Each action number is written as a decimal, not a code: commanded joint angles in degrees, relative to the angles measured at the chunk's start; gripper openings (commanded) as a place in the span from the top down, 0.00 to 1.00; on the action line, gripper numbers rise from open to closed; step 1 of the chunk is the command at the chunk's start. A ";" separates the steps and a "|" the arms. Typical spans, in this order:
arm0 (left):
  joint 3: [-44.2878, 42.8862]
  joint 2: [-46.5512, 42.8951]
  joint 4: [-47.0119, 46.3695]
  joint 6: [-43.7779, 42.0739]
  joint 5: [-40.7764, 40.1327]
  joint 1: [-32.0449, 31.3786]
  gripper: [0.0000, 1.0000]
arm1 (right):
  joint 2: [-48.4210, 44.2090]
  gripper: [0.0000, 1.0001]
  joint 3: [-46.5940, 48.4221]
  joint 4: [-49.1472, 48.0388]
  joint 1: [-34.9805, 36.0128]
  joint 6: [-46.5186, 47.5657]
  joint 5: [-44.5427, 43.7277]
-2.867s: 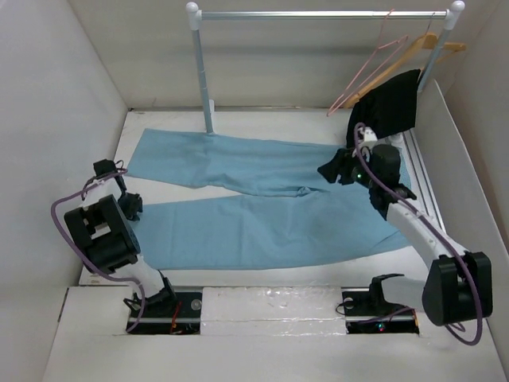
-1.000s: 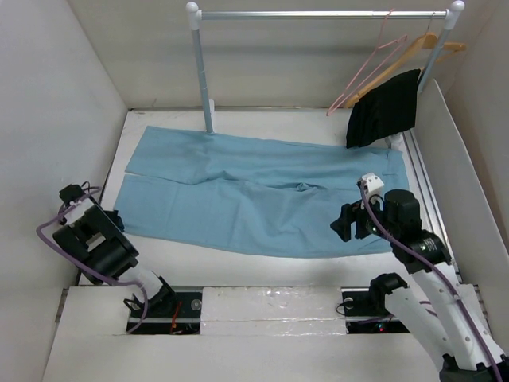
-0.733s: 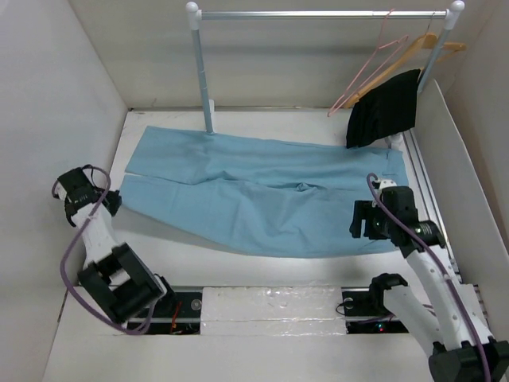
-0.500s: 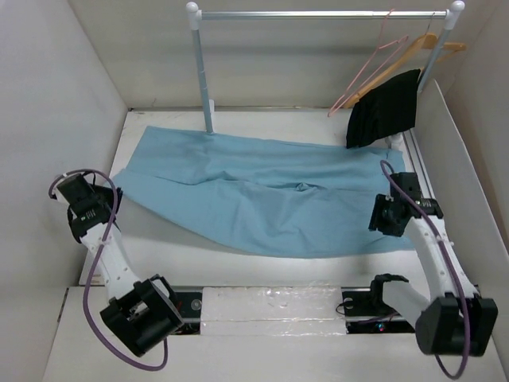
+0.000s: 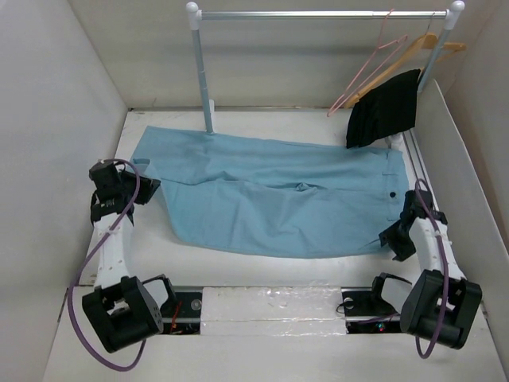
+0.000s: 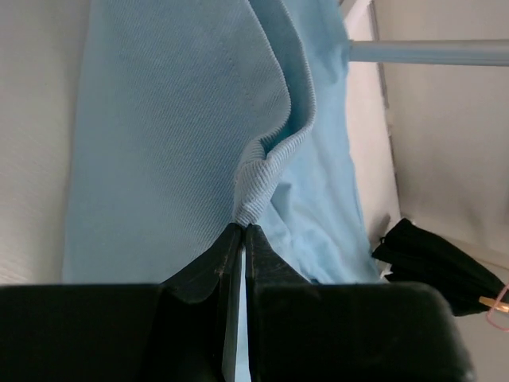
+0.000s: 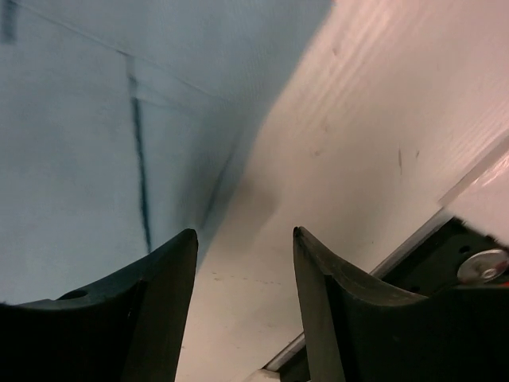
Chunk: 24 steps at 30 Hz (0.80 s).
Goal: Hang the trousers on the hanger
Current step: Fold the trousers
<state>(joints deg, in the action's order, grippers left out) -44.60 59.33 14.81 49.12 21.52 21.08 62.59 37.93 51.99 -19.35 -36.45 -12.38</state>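
The light blue trousers (image 5: 278,195) lie spread on the white table, waist to the right. My left gripper (image 5: 137,189) is shut on a bunched leg hem (image 6: 261,171), and that leg end is held up off the table at the cloth's left edge. My right gripper (image 5: 395,241) stands open low over the table by the near waist corner. Its fingers straddle bare table, with the trousers' edge (image 7: 95,119) to their left. An empty pink wire hanger (image 5: 367,70) hangs on the rail at the back right.
A wooden hanger (image 5: 425,46) beside the pink one carries a black garment (image 5: 386,107), also seen from the left wrist (image 6: 433,263). The metal rail (image 5: 318,14) stands on a post (image 5: 205,79) at the back. White walls close both sides.
My left gripper has lifted the leg hem off the table. My right arm has swung down and right to the near waist corner.
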 commanded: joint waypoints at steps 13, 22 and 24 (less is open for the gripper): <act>-2.59 6.67 -1.71 -4.74 -0.69 -0.08 1.00 | 7.54 0.47 -4.01 -11.02 -3.94 -5.66 -0.71; -1.28 5.62 -1.72 -5.97 -2.18 0.54 1.00 | 15.90 0.99 -3.84 -21.13 -4.55 3.65 3.50; -1.28 5.10 -1.63 -6.06 -2.53 0.54 1.00 | 14.59 1.00 -2.35 -19.65 -4.55 6.11 3.86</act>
<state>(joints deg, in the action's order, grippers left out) -44.80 66.26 14.33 44.58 19.88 21.23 74.87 37.28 41.95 -23.29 -34.54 -6.17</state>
